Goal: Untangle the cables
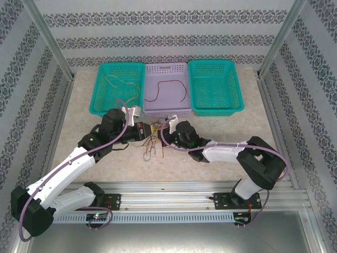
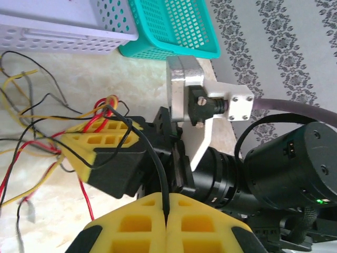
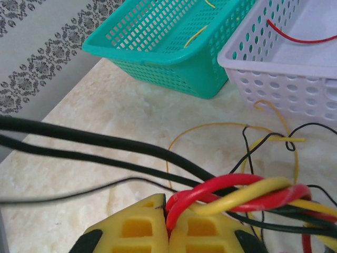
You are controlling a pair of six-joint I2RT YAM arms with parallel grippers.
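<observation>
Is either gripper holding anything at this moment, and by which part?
Both. The left gripper pinches one black cable partway along its length; the right gripper grips a bundled loop of red and yellow cables at the tangle.

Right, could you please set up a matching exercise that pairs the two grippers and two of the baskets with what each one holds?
Things:
1. left gripper
2. right gripper
3. lilac basket
4. left teal basket

States:
A. has a red cable lying inside
B. shut on a black cable
C. has a yellow cable lying inside
D. shut on a red and yellow bundle

Pairs: 1-B, 2-D, 3-A, 4-C
</observation>
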